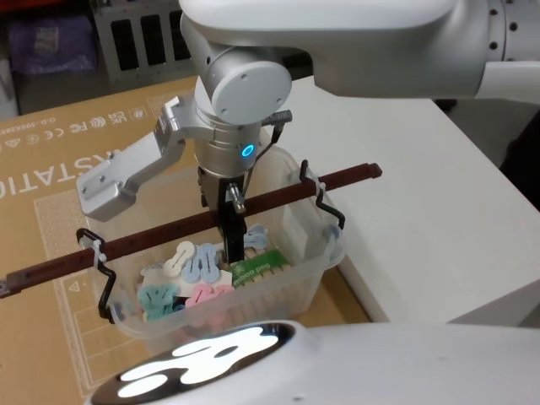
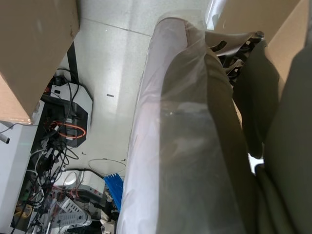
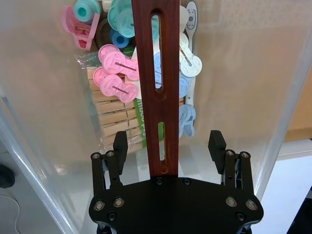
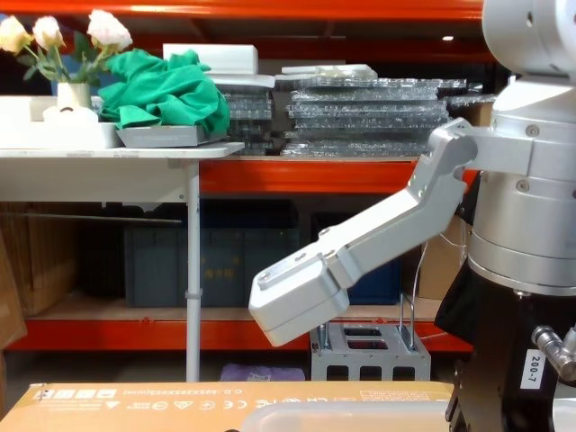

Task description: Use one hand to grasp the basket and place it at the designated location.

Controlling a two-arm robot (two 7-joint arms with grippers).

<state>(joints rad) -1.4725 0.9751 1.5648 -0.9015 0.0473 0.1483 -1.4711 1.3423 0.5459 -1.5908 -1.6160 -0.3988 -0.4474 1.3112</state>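
I read the right gripper (image 3: 168, 144) as wide open, its arm coming down from above over the middle of the basket (image 1: 287, 291). The two ribbed pads (image 3: 120, 141) stand one on each side of the reddish-brown bar handle (image 3: 170, 73), with a clear gap on both sides, so neither pad touches the bar. In the head view the fingers straddle the bar and reach below it into the tub. Beneath them lie pastel plastic clips (image 3: 114, 73) in pink, blue, teal and white, plus a pack of wooden clothespins (image 3: 114, 122). The handle runs diagonally across the tub, carried at each end on a black wire hook (image 1: 101, 283), with a white zip tie (image 1: 97, 251) at the left end. The translucent basket sits on a printed cardboard sheet (image 1: 51, 194), its right end just beside a white table (image 1: 422, 186). The left arm's wrist view faces the floor (image 2: 112, 58).
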